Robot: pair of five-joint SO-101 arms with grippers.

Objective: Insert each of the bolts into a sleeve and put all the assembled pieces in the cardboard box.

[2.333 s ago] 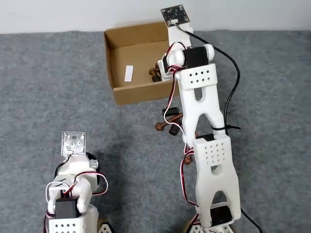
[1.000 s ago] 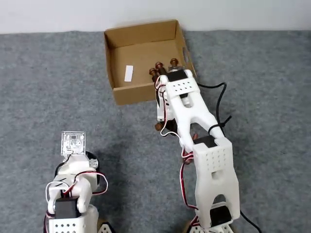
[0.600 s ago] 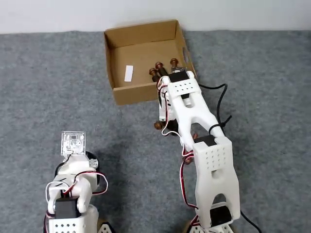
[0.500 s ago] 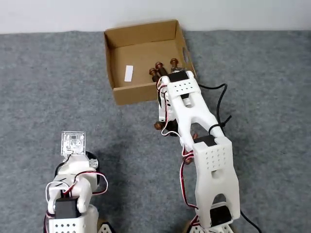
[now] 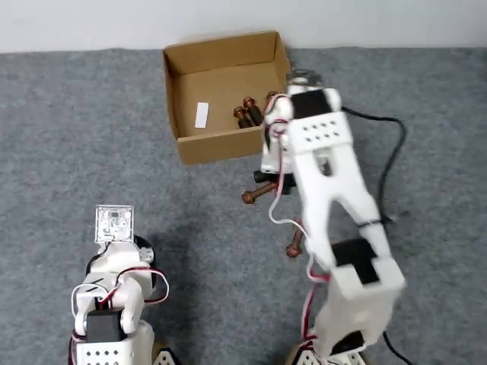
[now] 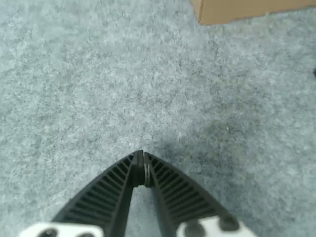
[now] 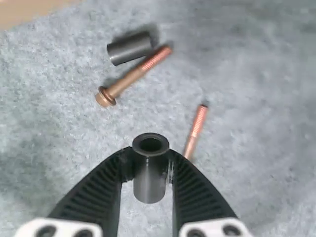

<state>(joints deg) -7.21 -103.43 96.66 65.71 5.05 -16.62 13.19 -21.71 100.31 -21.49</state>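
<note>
- Sleeve, held [image 7: 149,180]: dark, smooth, short tube. It is clamped between the jaws of the right gripper [image 7: 149,160] above the carpet [image 6: 74,74], with its open bore towards the wrist camera. The wall looks thick and the bore empty.
- Step in hand, as judged: one sleeve is picked up and awaits its bolt. The next move calls for lining the bore up with a bolt's threaded end, or for the other arm to bring a bolt to it.
- Short bolt [image 7: 195,131]: copper-coloured, lying flat on the carpet just beside the held sleeve. Its head is hidden behind a jaw.
- Long bolt [image 7: 133,76]: copper-coloured with a flanged head, lying flat. Its threaded tip is just beside the loose sleeve; whether they touch cannot be told.
- Loose sleeve [image 7: 129,47]: dark, lying on its side.
- Assembled pieces [image 5: 248,114]: a small cluster inside the cardboard box [image 5: 186,141], by its near wall.
- Left gripper [image 6: 142,165]: jaws together, empty, low over bare carpet and well apart from the parts.
</note>
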